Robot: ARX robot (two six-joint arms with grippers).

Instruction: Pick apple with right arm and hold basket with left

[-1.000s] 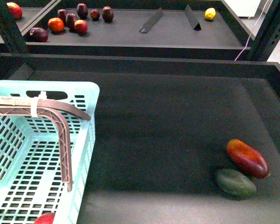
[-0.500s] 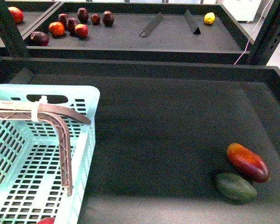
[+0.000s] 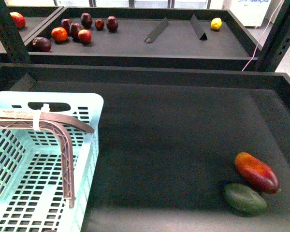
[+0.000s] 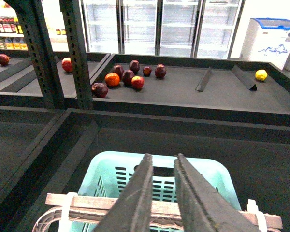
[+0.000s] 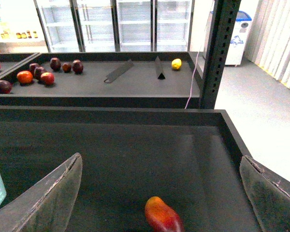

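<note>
The basket (image 3: pixel 89 145) stands at the left of the near shelf (image 3: pixel 174 140), its handles (image 4: pixel 150 208) under the left hand (image 4: pixel 160 193), whose fingers sit nearly together. Rightward, the right hand (image 5: pixel 159 193) hangs wide apart above a red-orange mango (image 5: pixel 163 216). An apple just shows in the basket.

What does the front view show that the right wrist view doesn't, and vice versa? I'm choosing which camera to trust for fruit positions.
Only the front view shows the dark green fruit beside the mango, and the basket's handles with their zip tie. Only the right wrist view shows the right gripper, wide open. Both show the mango, the yellow fruit and the back shelf's red fruits.
</note>
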